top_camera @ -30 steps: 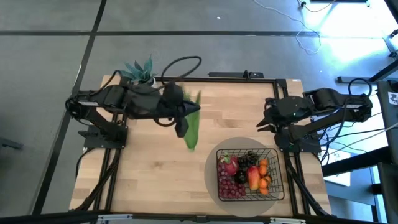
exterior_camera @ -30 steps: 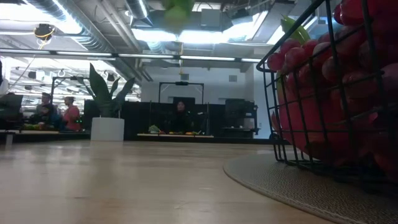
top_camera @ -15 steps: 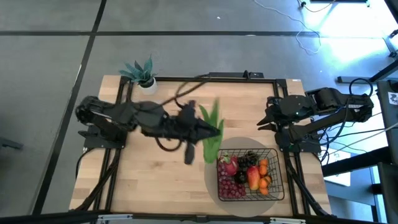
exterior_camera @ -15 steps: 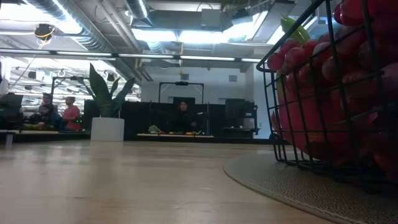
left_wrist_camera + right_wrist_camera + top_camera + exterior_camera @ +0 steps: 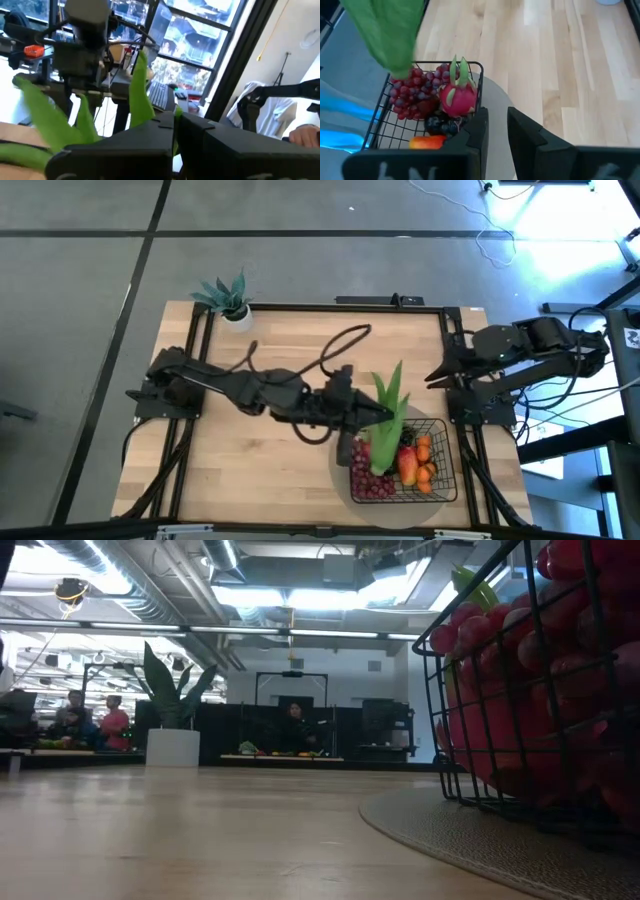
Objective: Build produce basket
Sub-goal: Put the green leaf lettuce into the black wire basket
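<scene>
The left gripper [image 5: 375, 418] is clamped on the green leafy stalk [image 5: 388, 412], jaws together around its middle, leaf tips fanning toward the table's far edge. The stalk hangs over the far-left part of the black wire basket [image 5: 447, 476], not yet inside. The basket sits on the round grey mat [image 5: 340, 465] and already holds the pink dragon fruit [image 5: 457, 98], a red grape bunch [image 5: 410, 85], a dark grape bunch [image 5: 440, 125], a red-yellow mango [image 5: 407, 465] and tangerines [image 5: 425, 448].

The stalk looks light and long, probably soft plastic, so the leaves would flex and droop rather than stay rigid. A hold low on the thicker stem end looks best, since the thin leaves would slip or fold. It is longer than the basket looks wide, so it likely has to lie diagonally or lean on the other fruit. Nothing about it looks fragile.

The left arm [image 5: 230, 385] is stretched far across the table toward the right, nearly flat, wrist above the basket's edge. The right gripper [image 5: 432, 377] waits near its base at the right side, above the table, fingers close together and holding nothing, its camera looking down on the basket.
</scene>
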`<state>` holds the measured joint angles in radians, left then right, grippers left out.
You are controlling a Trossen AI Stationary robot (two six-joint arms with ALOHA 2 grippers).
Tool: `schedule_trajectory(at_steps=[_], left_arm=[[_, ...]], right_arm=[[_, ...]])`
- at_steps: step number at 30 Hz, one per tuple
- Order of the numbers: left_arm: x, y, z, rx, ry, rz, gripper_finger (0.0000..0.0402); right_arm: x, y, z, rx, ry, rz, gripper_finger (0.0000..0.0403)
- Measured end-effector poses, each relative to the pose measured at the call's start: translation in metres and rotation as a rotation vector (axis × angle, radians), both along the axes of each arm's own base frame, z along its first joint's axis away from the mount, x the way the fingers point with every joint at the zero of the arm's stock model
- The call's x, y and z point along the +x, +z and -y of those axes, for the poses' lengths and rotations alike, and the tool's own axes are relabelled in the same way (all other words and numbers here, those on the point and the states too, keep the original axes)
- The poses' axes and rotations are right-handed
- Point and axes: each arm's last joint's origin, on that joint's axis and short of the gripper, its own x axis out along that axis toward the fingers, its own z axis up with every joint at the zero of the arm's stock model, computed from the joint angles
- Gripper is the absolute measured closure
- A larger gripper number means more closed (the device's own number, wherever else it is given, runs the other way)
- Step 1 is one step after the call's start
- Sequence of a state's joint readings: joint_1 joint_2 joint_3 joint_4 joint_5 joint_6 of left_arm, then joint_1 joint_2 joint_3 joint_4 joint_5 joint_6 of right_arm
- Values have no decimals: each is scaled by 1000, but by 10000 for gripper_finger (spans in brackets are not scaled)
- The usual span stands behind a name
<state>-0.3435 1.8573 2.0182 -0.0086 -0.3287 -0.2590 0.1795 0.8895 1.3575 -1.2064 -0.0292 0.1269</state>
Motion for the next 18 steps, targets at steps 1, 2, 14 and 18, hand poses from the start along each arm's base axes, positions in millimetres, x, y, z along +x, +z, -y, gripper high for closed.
schedule_trajectory(at_steps=[1,2,14,18], left_arm=[[5,-4,1,-2,3,5,401],[11,-8,2,-7,4,16,401],[61,-55,2,-28,14,90,401],[72,-70,4,-47,6,87,401]], right_arm=[[-3,1,1,0,1,8,345],[-6,2,1,1,2,18,345],[-33,9,6,17,4,108,345],[-37,10,7,18,4,119,345]])
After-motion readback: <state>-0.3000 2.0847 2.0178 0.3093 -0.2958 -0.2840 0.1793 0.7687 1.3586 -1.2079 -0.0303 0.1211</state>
